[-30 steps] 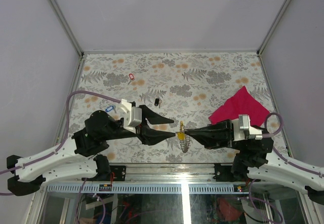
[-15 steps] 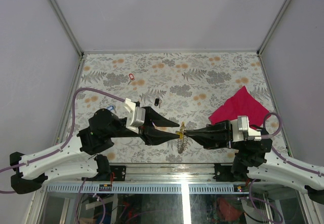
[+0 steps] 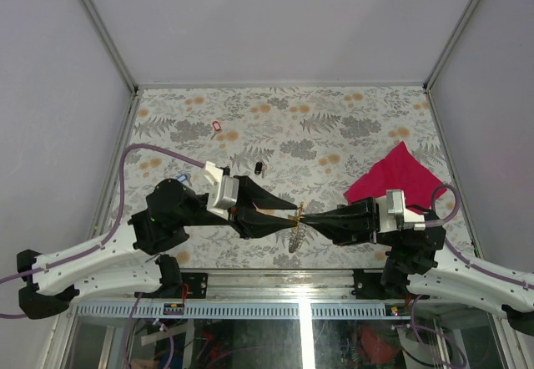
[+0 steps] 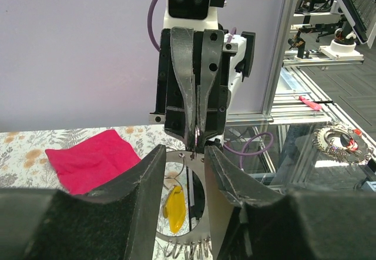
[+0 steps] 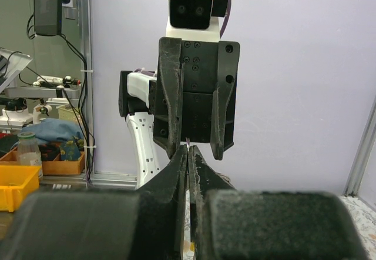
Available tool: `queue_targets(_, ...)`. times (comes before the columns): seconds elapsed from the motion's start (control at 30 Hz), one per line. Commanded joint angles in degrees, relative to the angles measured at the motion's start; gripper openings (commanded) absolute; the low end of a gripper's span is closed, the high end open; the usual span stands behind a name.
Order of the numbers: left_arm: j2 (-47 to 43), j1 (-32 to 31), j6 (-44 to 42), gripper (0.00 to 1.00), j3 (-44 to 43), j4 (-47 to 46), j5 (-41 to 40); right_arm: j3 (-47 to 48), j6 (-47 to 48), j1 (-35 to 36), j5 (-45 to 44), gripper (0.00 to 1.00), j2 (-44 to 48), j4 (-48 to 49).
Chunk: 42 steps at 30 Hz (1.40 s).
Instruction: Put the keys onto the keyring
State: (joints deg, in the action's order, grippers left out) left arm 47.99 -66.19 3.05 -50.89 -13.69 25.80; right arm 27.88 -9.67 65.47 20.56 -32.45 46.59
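narrowed the jaws of the left gripper [image 3: 292, 216] over the last second and carried that arm a little toward the middle, up against the keyring [image 3: 294, 235]. swung the ring's dangling part slightly leftward in the top view. no change at the right gripper [image 4: 195, 142]: pinched tight on the top of the thin loop, holding it up off the table [image 3: 334, 127] near the front edge, between the two arms.

from the left wrist view: jaws apart, one finger on each side of the loop, the yellow key [image 4: 174, 208] hanging in the gap. pad contact with the metal impossible to tell, so neither a grip nor a free claw to be claimed there.

judged as a closing move to take the ring from the opposite side, probably to steady or spread it for threading. counting only the yellow one as seemingly on so far.

loose on the patterned surface: the black key [image 3: 259, 168] just beyond the left gripper, the red key [image 3: 217, 126] farther back and left, the blue key [image 3: 181, 178] beside the left wrist, partly hidden. magenta cloth [image 3: 394, 175] off to the right, not involved.

risk of twisting the thin loop out of the right pinch by squeezing too hard or off-centre. next call, by this reading: confirm a firm two-sided hold before freeing either claw to fetch a key.
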Motion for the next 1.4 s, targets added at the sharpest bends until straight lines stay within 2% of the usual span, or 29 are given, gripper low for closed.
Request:
queue_targets(0.0,0.27,0.25,0.47,0.32,-2.02,-4.24,1.31,2.51,-0.26,0.32,-0.42,0.01,-0.08,3.31)
queue_targets(0.37,1.29,0.22,1.0,0.19,-1.81,-4.15,2.75,2.79,-0.33,0.3,-0.52,0.01,-0.27,3.01)
queue_targets(0.47,1.48,0.24,1.07,0.12,-2.12,-4.28,3.25,2.61,-0.35,0.29,-0.68,0.01,-0.12,2.74)
queue_targets(0.57,1.75,0.19,1.32,0.01,-2.5,-4.13,3.79,2.53,-0.33,0.29,-0.95,0.01,0.07,2.49)
queue_targets(0.67,1.81,0.19,1.07,0.0,-3.51,-2.21,4.37,2.8,0.2,0.28,-1.17,0.02,0.68,1.14)
queue_targets(0.73,1.8,0.23,0.32,0.0,-4.56,0.75,4.37,3.64,1.63,0.28,-1.37,0.06,1.65,-1.88)
queue_targets(0.8,1.68,0.19,-0.74,0.0,-5.89,4.66,3.91,4.68,3.28,0.27,-1.56,0.15,3.23,-6.52)
queue_targets(0.9,1.85,0.23,-2.73,0.0,-8.57,12.09,2.93,6.98,6.15,0.28,-1.49,0.27,5.91,-15.77)
queue_targets(0.97,2.27,0.26,-4.04,0.0,-10.63,18.05,2.13,8.81,8.25,0.3,-1.68,0.32,7.87,-23.52)
queue_targets(1.2,6.56,0.25,-8.77,0.0,-20.04,35.1,0.71,13.34,15.07,0.27,-6.84,0.35,11.26,-44.46)
queue_targets(1.37,10.2,0.25,-11.38,0.0,-25.29,43.11,-0.39,14.42,16.17,0.27,-7.69,0.35,10.93,-49.7)
